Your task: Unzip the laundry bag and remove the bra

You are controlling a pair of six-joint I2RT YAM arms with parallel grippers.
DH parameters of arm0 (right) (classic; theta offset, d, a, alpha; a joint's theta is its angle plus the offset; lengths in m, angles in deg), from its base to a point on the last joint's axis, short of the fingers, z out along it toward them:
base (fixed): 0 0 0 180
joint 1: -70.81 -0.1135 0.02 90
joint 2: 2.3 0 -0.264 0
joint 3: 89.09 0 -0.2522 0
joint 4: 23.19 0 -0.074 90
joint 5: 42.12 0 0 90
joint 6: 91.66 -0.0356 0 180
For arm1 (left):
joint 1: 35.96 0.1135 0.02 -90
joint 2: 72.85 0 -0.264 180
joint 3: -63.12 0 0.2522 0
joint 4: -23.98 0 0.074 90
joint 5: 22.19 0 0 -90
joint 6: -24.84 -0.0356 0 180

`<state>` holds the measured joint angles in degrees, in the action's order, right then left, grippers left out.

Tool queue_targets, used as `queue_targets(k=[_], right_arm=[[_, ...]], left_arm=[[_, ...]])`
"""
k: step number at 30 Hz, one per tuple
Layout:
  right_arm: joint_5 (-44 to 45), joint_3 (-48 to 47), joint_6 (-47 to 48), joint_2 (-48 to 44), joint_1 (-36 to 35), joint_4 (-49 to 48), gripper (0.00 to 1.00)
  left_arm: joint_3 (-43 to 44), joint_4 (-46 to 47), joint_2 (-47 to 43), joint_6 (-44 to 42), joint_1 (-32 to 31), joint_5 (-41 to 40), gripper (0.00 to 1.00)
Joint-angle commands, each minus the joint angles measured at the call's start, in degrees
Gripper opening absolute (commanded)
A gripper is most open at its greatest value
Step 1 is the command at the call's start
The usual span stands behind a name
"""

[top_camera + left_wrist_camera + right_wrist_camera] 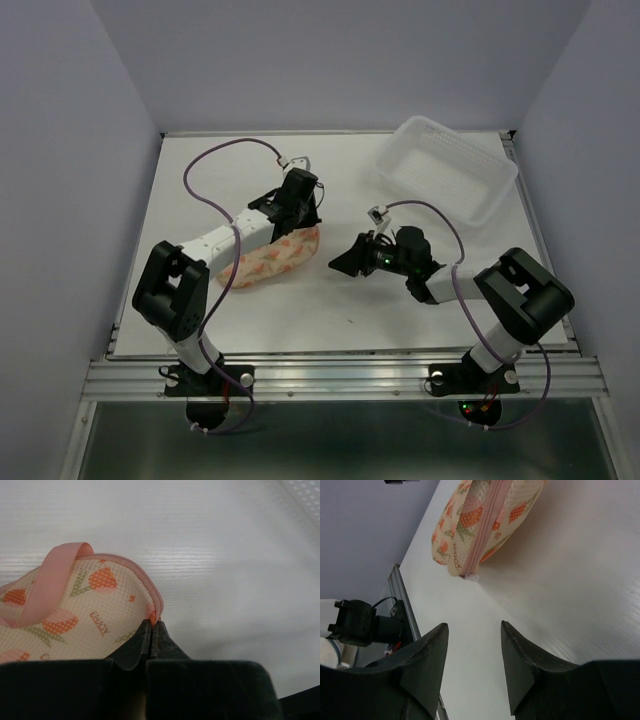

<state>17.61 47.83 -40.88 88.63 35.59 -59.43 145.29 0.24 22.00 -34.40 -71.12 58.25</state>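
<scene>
The laundry bag lies left of the table's middle, cream fabric with an orange and green print. In the right wrist view the laundry bag shows its pink zipper running closed along the seam, ending in a small white tab. My left gripper sits at the bag's far right end. In the left wrist view my left gripper is shut on the pink rim of the laundry bag, beside the pink loop. My right gripper hovers right of the bag, and in its own view my right gripper is open with nothing between its fingers. The bra is hidden.
A clear plastic tub stands at the back right, its corner showing in the left wrist view. A metal rail runs along the table's near edge. Walls close in the left, back and right sides.
</scene>
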Motion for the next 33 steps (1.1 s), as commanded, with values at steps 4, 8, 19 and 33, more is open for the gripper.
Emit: queue_targets(k=[4, 8, 19, 33], right_arm=[[0.5, -3.7, -7.2, 6.3, -2.2, -14.0, 0.45], [0.6, -5.2, -8.5, 9.1, -2.7, -15.1, 0.42], [0.7, -7.2, -9.6, 13.4, -3.3, -16.4, 0.40], [-0.1, -8.1, -11.0, 16.7, -3.3, -19.1, 0.38]], left_arm=[[-0.7, 2.4, -4.1, 0.6, -0.7, 0.3, 0.00], [-0.8, 2.5, -4.1, 0.7, -1.0, 0.2, 0.00], [-1.7, 3.1, -4.9, 1.0, -1.4, 0.4, 0.00], [-3.1, 4.0, -5.6, 1.3, -1.9, 0.5, 0.00]])
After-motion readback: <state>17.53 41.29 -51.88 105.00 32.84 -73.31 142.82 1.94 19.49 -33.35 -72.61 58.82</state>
